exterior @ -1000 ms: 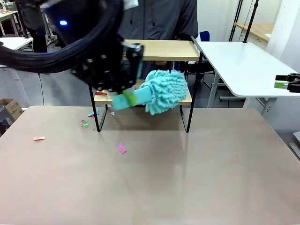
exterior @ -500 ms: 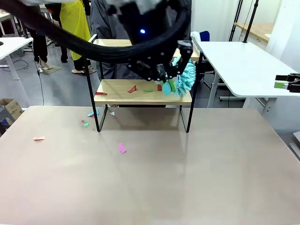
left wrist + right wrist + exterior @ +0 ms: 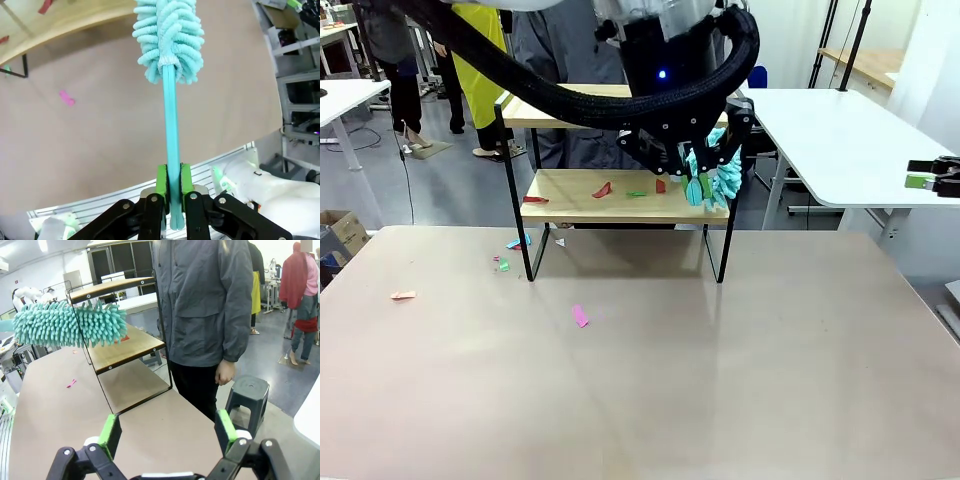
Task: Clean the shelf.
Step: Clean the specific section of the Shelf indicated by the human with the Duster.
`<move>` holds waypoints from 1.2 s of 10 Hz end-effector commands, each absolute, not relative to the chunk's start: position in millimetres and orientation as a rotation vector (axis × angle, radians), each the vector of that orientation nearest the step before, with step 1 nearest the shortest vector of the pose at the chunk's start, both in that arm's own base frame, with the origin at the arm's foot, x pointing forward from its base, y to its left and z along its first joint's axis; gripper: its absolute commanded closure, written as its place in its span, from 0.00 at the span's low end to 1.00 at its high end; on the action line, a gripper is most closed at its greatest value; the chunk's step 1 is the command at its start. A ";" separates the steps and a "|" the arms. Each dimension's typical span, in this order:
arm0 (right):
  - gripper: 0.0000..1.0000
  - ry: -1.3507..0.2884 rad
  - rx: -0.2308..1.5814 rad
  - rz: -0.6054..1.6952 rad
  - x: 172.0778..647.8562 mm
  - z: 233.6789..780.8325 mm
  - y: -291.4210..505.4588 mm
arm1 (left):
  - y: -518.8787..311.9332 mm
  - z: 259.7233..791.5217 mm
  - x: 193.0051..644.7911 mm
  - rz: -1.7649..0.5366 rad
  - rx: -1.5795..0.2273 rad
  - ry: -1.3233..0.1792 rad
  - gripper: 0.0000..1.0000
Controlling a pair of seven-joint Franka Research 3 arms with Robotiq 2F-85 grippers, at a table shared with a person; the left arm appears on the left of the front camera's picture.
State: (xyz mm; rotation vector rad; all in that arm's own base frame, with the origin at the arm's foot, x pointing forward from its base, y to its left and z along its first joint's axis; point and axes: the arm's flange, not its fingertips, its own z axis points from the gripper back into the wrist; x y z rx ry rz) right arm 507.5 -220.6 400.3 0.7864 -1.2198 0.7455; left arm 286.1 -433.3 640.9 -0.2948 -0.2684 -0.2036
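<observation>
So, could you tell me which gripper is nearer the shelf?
Left. The left gripper, shut on the duster, is at the right end of the shelf; the right gripper is far to its right.

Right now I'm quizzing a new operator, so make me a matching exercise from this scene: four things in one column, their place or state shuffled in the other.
1 duster
2 red scrap
3 pink scrap
4 right claw

A lying on the table
B open, empty
C clamped in the left claw
D on the shelf's lower board

Pairs: 1-C, 2-D, 3-A, 4-B
</observation>
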 end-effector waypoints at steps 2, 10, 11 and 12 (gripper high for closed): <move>0.00 -1.224 0.780 0.747 507.1 403.4 -218.3 | -463.2 618.4 283.5 0.001 -0.235 -0.383 0.87; 0.00 -1.224 0.780 0.747 507.1 403.4 -218.3 | -538.3 549.5 314.6 0.109 -0.341 -0.538 0.87; 0.00 -1.224 0.780 0.747 507.1 403.4 -218.3 | -538.3 543.0 322.1 0.109 -0.342 -0.529 0.87; 0.00 -1.224 0.780 0.747 507.1 403.4 -218.3 | -539.1 530.6 327.9 0.126 -0.319 -0.519 0.87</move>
